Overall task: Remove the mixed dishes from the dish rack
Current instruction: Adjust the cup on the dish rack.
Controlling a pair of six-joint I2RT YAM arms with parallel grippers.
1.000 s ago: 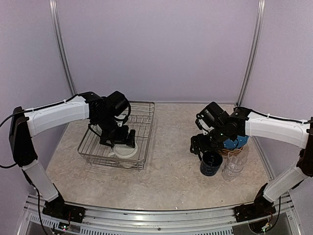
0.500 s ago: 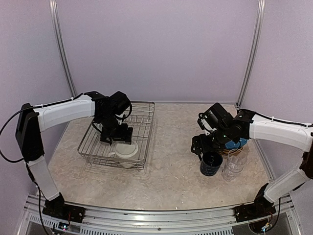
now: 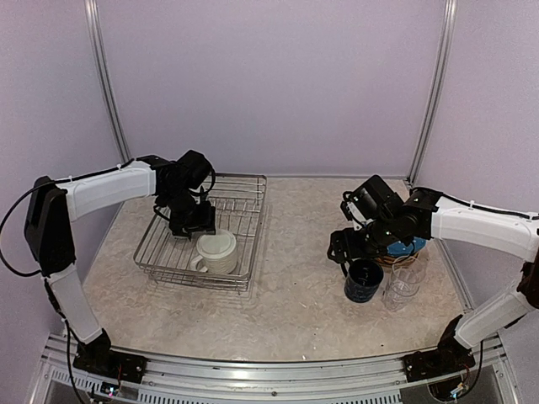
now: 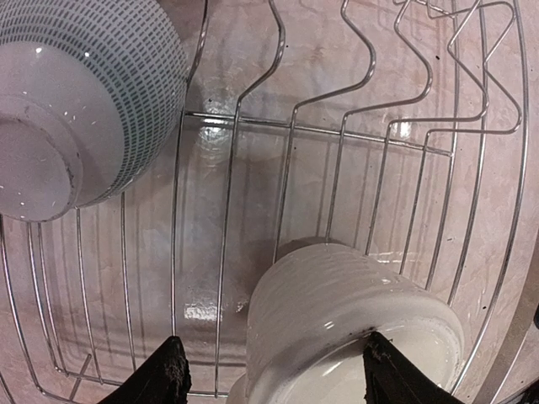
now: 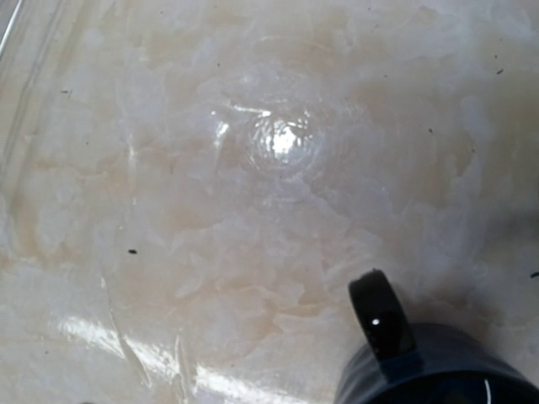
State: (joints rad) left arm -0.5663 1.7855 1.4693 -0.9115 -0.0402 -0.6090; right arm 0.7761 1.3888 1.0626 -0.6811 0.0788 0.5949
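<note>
Pale marbled table (image 3: 295,316), lilac walls. Dish rack (image 3: 246,200) on the left holds the cream mug (image 4: 337,311) near its front edge, with a dotted bowl (image 4: 101,93) upturned nearby. Left tool (image 4: 274,380) hovers over the mug, fingers (image 4: 168,377) apart, gripping nothing. Right tool (image 3: 348,251) is beside the navy mug (image 3: 363,281) on the table; it is open. Judgement: straddle the mug, close firmly, lift straight up clear of the wires.

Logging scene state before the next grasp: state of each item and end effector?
cream mug: in dish rack, mouth down
patterned bowl: in rack, base toward wrist camera
navy mug: upright on table
clear glasses: upright on table
left end effector: open, above cream mug
right end effector: open
</note>
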